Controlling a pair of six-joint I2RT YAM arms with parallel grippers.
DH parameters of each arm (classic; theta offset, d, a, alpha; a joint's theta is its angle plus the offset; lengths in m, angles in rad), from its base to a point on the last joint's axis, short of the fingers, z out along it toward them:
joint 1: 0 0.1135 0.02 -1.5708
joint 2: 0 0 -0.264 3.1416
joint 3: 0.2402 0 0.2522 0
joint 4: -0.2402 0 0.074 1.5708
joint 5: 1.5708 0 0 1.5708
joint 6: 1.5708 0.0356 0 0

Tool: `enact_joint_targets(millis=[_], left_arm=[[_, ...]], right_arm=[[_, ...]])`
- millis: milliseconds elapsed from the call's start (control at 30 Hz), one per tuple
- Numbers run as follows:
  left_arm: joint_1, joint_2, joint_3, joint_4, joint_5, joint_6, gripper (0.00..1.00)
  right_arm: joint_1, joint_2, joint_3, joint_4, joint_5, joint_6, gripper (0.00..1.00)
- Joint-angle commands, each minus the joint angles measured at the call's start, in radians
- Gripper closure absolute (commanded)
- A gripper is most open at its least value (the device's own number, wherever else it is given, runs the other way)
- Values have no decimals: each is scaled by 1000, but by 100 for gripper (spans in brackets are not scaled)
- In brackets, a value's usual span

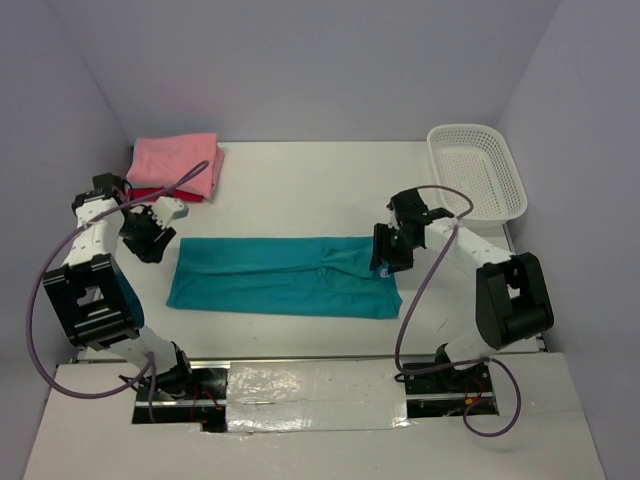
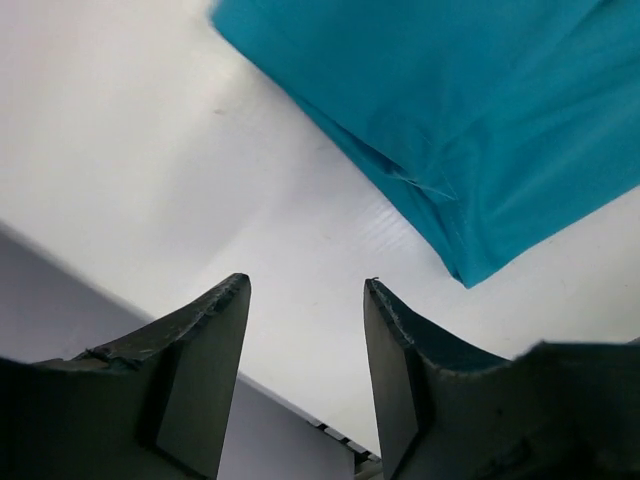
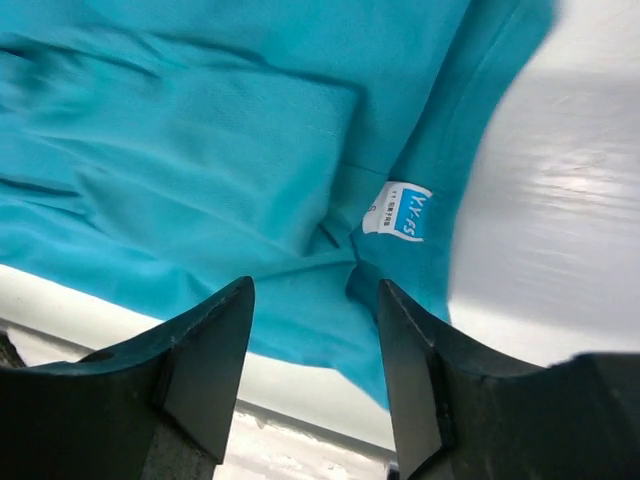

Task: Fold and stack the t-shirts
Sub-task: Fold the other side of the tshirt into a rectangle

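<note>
– Left gripper (image 2: 305, 288) sits closest, at the bottom of its wrist view: jaws well apart, nothing between them, only bare table (image 2: 150, 150) below. Where is the shirt from there?

– Teal shirt (image 2: 470, 110) lies just beside, its corner a little ahead of the fingers, not touching them. From above it is a long flat band across the middle of the table, with the left gripper at one end and the right gripper (image 3: 315, 290) at the other.

– And the right one?

– Open about as wide, and it holds nothing. It hangs over the collar end, where the label (image 3: 398, 212) shows. Whether the fingertips touch the cloth, I cannot tell.

– How will this cloth behave, you think?

– Soft and light, with no stiffness. It will sag and wrinkle if it is lifted by one point. I would pinch all layers at a short end, near the corners, and bring that end over to the other one. On the smooth table the lower part may slide a little, so the other gripper could press it down.

– How many shirts?

– Three I can count: the teal one, one pink shirt (image 1: 175, 160) folded at the far left, and one red shirt (image 1: 150, 194) under it, only its edge showing. A fourth I do not see. One basket (image 1: 478, 170) stands at the far right.
</note>
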State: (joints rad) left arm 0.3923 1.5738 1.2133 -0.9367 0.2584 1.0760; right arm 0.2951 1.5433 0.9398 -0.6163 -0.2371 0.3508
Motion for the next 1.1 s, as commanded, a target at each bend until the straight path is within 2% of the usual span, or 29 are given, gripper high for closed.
enact_joint_targets(millis=[0, 67, 100, 167, 333, 467, 500, 533, 567, 600, 733, 867, 967, 1067], left_arm=[[-10, 23, 119, -61, 66, -42, 39], [-49, 37, 175, -47, 114, -169, 41], [-113, 43, 180, -22, 114, -210, 43], [-183, 42, 163, 30, 125, -322, 45], [-446, 57, 117, 229, 105, -531, 47], [-555, 146, 213, 340, 208, -753, 43], [-594, 193, 239, 348, 282, -784, 40], [-618, 215, 265, 352, 313, -807, 39], [-642, 233, 308, 372, 329, -847, 39], [-700, 270, 325, 386, 314, -866, 38], [-826, 386, 408, 443, 281, -924, 39], [-903, 538, 532, 421, 274, -978, 39], [-920, 592, 566, 441, 271, -1007, 37], [-944, 627, 600, 429, 210, -996, 37]], right_arm=[[19, -97, 117, -59, 100, -10, 41], [51, -101, 183, -43, 110, -7, 50], [93, -91, 239, -30, 111, -15, 53], [117, -11, 301, -28, 99, -22, 66], [130, 233, 462, 10, 2, -10, 78], [108, 339, 537, -28, 30, 31, 77], [96, 333, 493, -22, 38, 48, 74], [81, 274, 446, 9, 19, 65, 63], [40, 230, 388, 47, 3, 101, 59], [10, 150, 287, 100, -16, 115, 57], [-50, 55, 176, 105, -13, 85, 52], [-57, 72, 123, 113, -50, 57, 52], [-57, 95, 94, 157, -79, 65, 51], [-60, 139, 106, 162, -82, 62, 51]])
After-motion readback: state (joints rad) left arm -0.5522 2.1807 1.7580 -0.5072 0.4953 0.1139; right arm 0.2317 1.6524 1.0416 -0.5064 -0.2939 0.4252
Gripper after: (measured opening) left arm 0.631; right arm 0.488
